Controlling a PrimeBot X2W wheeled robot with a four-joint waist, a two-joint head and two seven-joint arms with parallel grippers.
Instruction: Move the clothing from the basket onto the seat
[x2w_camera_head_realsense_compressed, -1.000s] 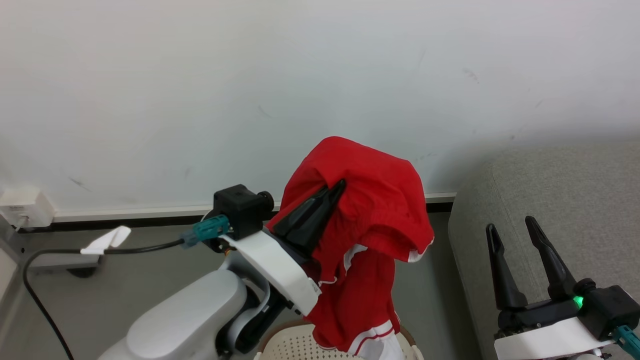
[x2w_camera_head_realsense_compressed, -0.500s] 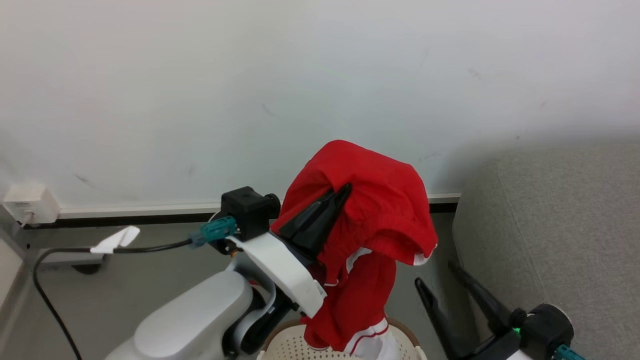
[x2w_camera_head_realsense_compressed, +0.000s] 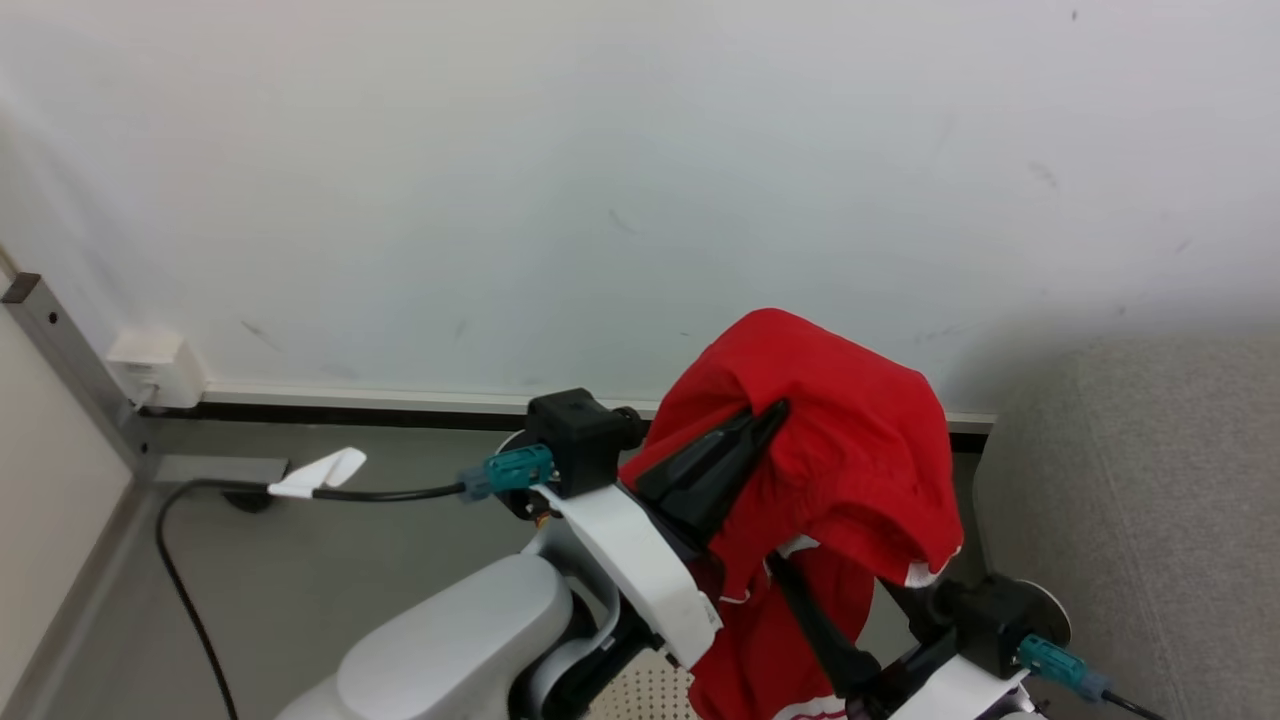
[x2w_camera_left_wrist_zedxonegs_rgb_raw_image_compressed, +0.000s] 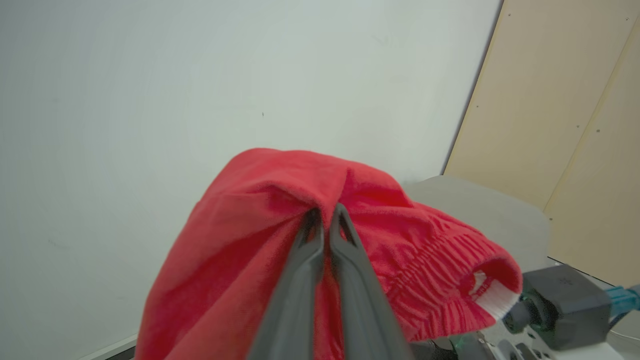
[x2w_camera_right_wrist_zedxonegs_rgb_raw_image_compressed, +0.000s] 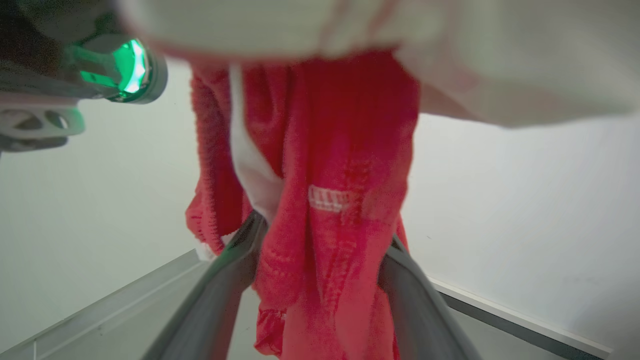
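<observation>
My left claw (x2w_camera_left_wrist_zedxonegs_rgb_raw_image_compressed: 326, 212) is pressed together on a fold of the bright red garment (x2w_camera_head_realsense_compressed: 850, 450) of soft thin fabric, pinching it near the top. Cloth drapes over my fingertips like a hood, and the rest hangs straight down. The garment is up in the air above the cream-white perforated plastic basket (x2w_camera_head_realsense_compressed: 648, 695) and left of the light grey fabric-upholstered seat (x2w_camera_head_realsense_compressed: 1150, 480), apart from it. Its lower end runs off the bottom of the head view, so I can't tell if it's clear of the basket. My right claw (x2w_camera_right_wrist_zedxonegs_rgb_raw_image_compressed: 320, 235) is spread wide with the hanging part between its fingers, not pinched.

Handling, my guess: light, limp, no stiffness, sags and swings, could slip from a thin pinch. Not fragile. Best second hold is low on the hanging part, a thick bunch, or the gathered elastic band (x2w_camera_left_wrist_zedxonegs_rgb_raw_image_compressed: 440, 265).
</observation>
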